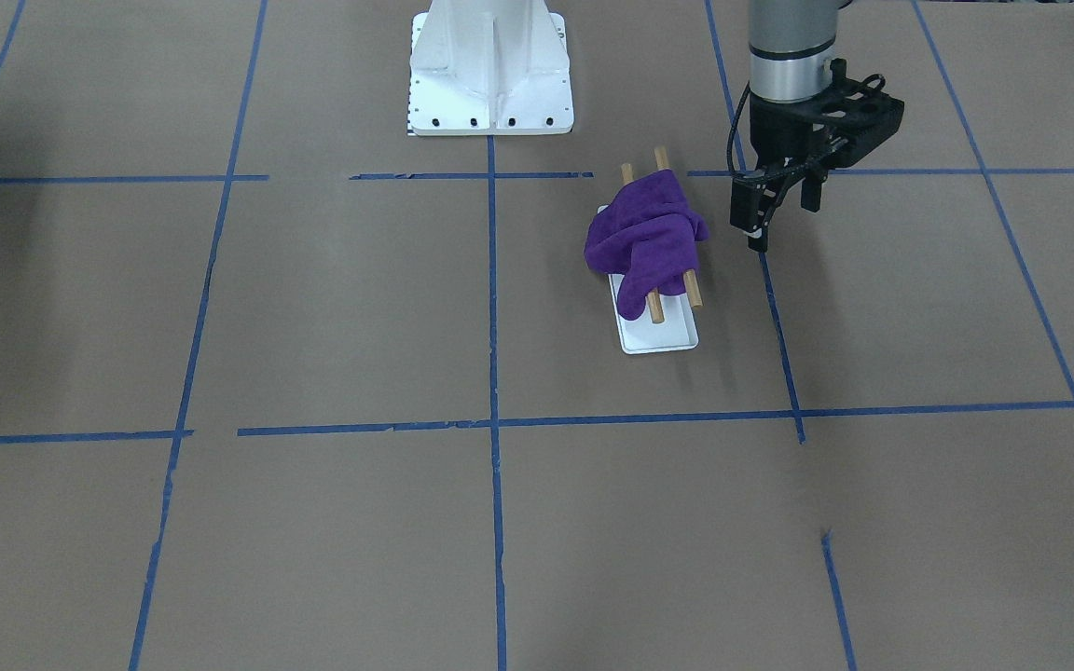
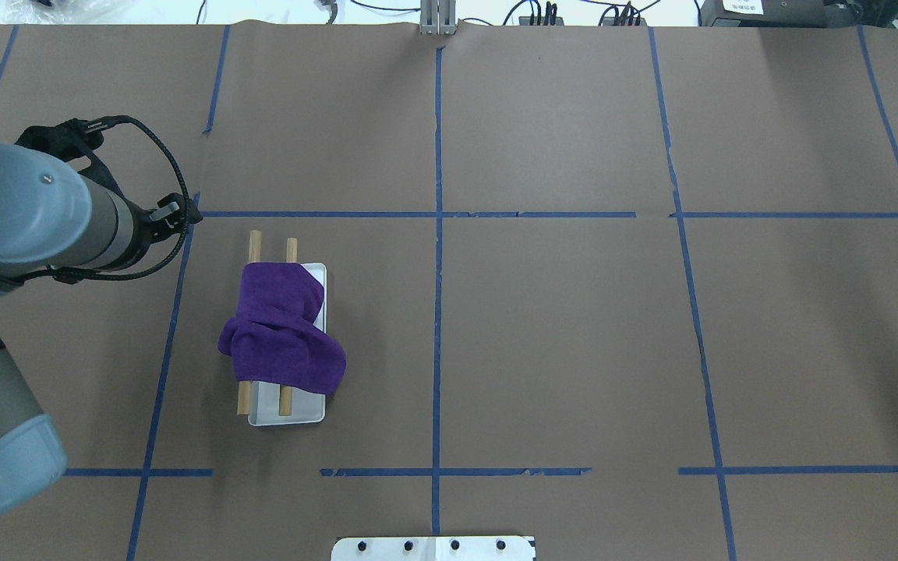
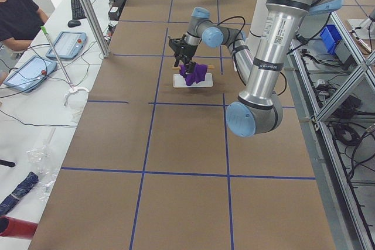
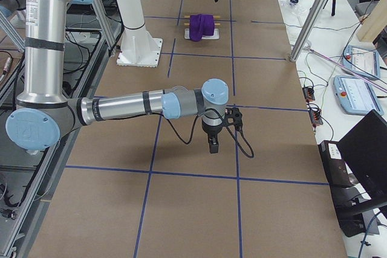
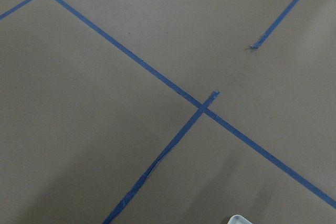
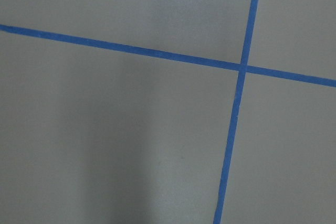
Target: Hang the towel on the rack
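Note:
A purple towel [image 1: 644, 238] lies bunched over the two wooden dowels [image 1: 656, 308] of the rack, whose white base [image 1: 663, 335] sits on the brown table. In the overhead view the towel [image 2: 281, 335] covers the middle of the dowels [image 2: 255, 245], and both ends stick out. My left gripper [image 1: 784, 224] hangs beside the rack, apart from the towel, open and empty. In the overhead view it is partly hidden under its wrist. My right gripper [image 4: 213, 148] points down over bare table far from the rack, open and empty.
The white robot pedestal [image 1: 490, 75] stands behind the rack. Blue tape lines [image 2: 437, 312] cross the brown table. Operator desks with tablets [image 3: 64, 45] line the far side of the table.

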`<action>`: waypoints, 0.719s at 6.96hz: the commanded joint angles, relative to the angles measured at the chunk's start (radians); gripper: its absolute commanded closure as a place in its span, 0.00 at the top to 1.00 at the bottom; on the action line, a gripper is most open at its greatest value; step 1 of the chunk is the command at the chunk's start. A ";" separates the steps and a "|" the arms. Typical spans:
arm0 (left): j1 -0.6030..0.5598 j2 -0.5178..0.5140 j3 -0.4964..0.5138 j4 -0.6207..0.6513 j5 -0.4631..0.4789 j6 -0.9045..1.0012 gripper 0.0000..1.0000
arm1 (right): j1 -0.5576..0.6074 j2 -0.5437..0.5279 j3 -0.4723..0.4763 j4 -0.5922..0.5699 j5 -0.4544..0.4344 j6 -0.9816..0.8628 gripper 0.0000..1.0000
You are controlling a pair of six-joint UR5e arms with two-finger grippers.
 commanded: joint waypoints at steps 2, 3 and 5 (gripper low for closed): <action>-0.255 -0.001 0.089 -0.041 -0.299 0.533 1.00 | 0.035 0.000 -0.049 0.000 0.012 0.003 1.00; -0.334 0.011 0.108 -0.041 -0.369 0.682 1.00 | 0.073 0.002 -0.057 -0.002 0.038 -0.005 1.00; -0.486 0.020 0.192 -0.040 -0.453 0.974 1.00 | 0.145 0.009 -0.095 -0.008 0.059 -0.142 1.00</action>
